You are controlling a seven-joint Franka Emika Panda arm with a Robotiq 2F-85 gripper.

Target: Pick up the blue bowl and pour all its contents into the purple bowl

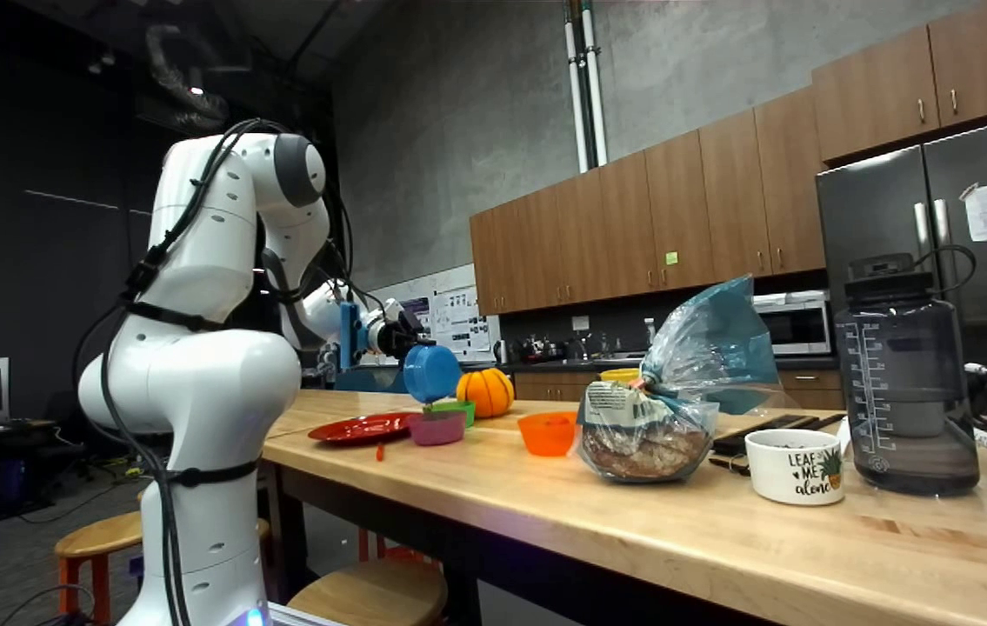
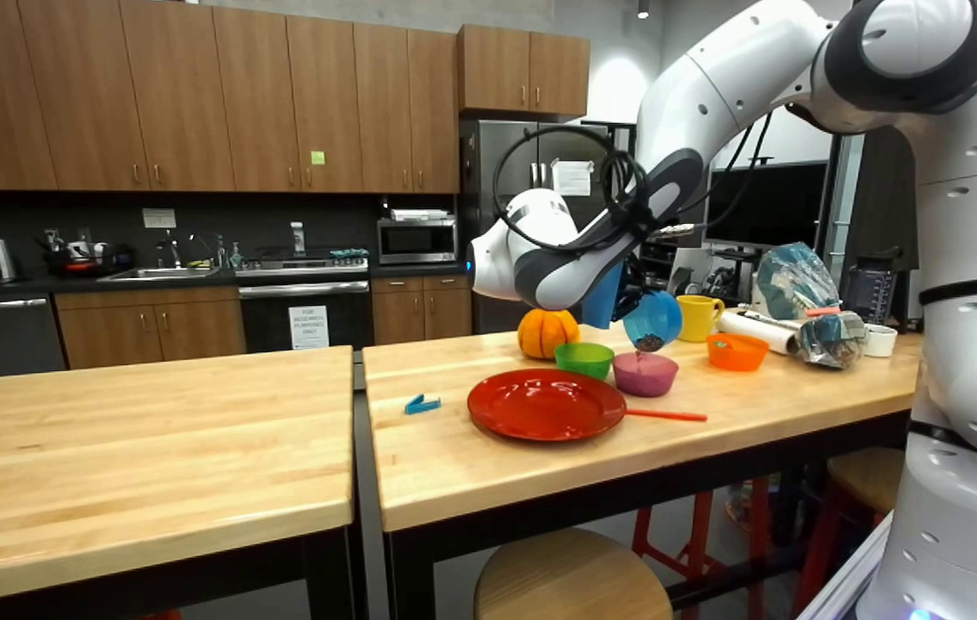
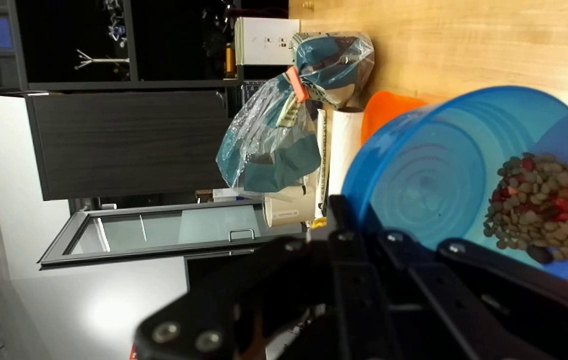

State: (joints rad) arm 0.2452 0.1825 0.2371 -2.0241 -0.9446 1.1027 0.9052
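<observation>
The claw (image 3: 355,212) grips the rim of the blue bowl (image 2: 653,319), one finger inside the wall and one outside. The blue bowl is held in the air, tipped on its side just above the purple bowl (image 2: 645,379). In the wrist view, small brown and red pieces (image 3: 539,205) are heaped along its lower wall, reaching the rim. The purple bowl stands upright on the worktop (image 2: 454,474), just beside a green bowl (image 2: 584,362) and near a red plate (image 2: 547,405). A red stick (image 2: 669,415) lies with one end by the plate. A pumpkin (image 1: 486,391) sits near the green bowl. An orange bowl (image 2: 738,353) stands apart, and past it are a tied bag (image 1: 645,443), a white bowl (image 1: 784,476) and a water bottle (image 1: 906,391).
</observation>
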